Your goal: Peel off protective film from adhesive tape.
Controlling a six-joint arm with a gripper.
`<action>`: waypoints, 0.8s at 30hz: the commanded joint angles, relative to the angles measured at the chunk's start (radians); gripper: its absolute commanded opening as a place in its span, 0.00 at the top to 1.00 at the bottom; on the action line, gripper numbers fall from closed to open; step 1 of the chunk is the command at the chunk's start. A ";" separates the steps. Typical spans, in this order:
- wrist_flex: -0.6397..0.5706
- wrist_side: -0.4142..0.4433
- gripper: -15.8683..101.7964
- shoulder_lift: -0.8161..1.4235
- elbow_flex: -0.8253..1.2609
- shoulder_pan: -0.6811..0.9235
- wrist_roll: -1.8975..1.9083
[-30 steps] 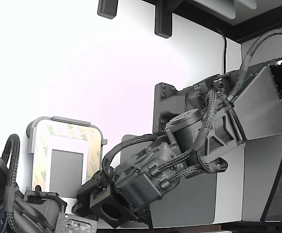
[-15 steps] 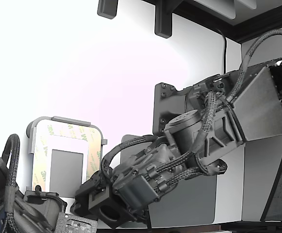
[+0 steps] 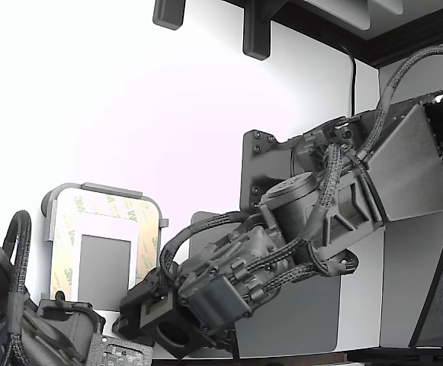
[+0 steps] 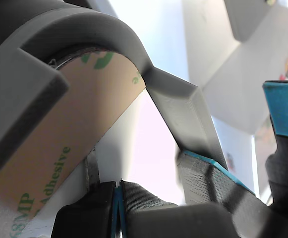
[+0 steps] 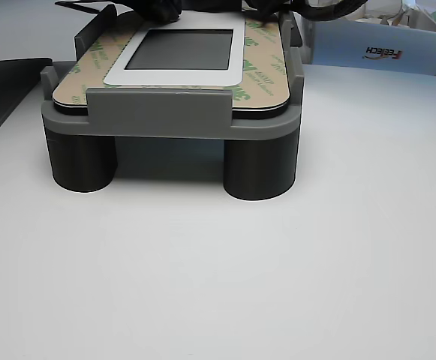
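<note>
The protective film [image 3: 148,236] is tan with green 3M print. It lies flat as a border around a small grey rectangle [image 3: 103,271] in the light grey tray [image 3: 103,189]. The other view shows the film [image 5: 264,71] flat on the tray [image 5: 157,112], which stands on dark round feet. The adhesive tape lies under the film and does not show by itself. My gripper [image 3: 135,307] is at the tray's near right corner. In the wrist view its dark fingers meet on a thin blue line [image 4: 118,203], shut, right at the film's [image 4: 59,148] edge. Whether film is between them is hidden.
A second arm [image 3: 23,320] sits at the exterior view's lower left beside the tray. Two more blue-padded fingers [image 4: 282,109] stand apart in the wrist view. A large dark grey pad [image 3: 297,313] lies under my arm. A white box [image 5: 375,49] stands behind the tray.
My arm dipped a little toward the lower left and came back up slightly. The tray and film have not moved.
</note>
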 commanded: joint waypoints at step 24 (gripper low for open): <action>0.043 -0.015 0.96 0.012 -0.069 -0.008 0.041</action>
